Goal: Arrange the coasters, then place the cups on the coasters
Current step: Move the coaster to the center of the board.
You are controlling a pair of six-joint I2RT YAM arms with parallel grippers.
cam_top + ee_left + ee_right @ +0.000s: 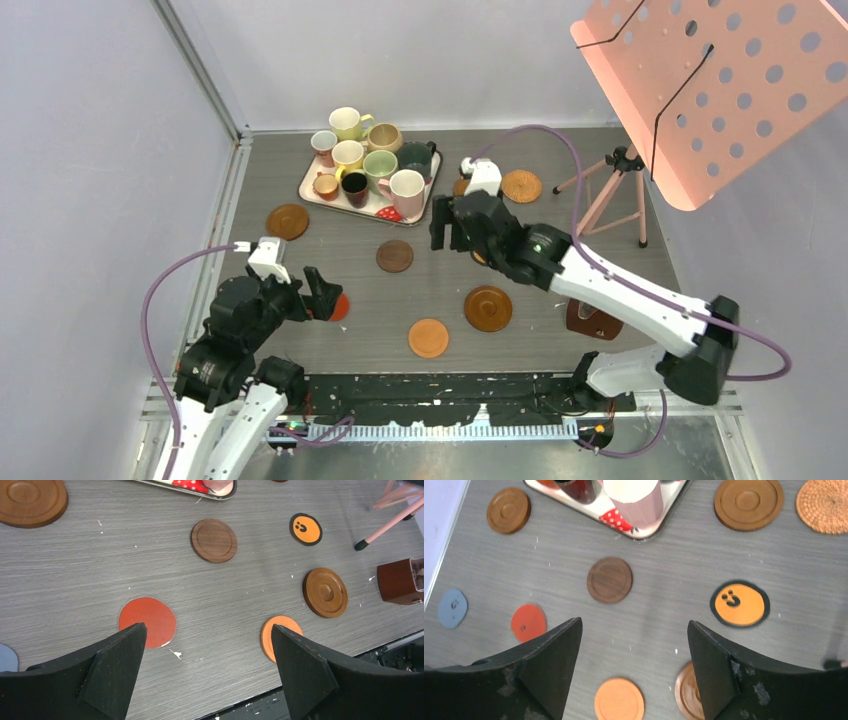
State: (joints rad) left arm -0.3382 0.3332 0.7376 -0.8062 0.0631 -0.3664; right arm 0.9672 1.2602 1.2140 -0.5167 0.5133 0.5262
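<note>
A: Where are the cups [365, 165]?
B: Packed in the tray [380, 213], far side of the table [560, 170].
A: The coasters [394, 256]?
B: Scattered flat on the table.
A: Hands?
B: Left hand [207, 645] and right hand [634, 640] both spread, holding nothing.

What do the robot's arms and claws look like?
The left arm and right arm have white shells and chunky black joints. A purple cable loops to each wrist. The left gripper and right gripper each have two black, wedge-shaped fingers, the right gripper's speckled with scuffs.
</note>
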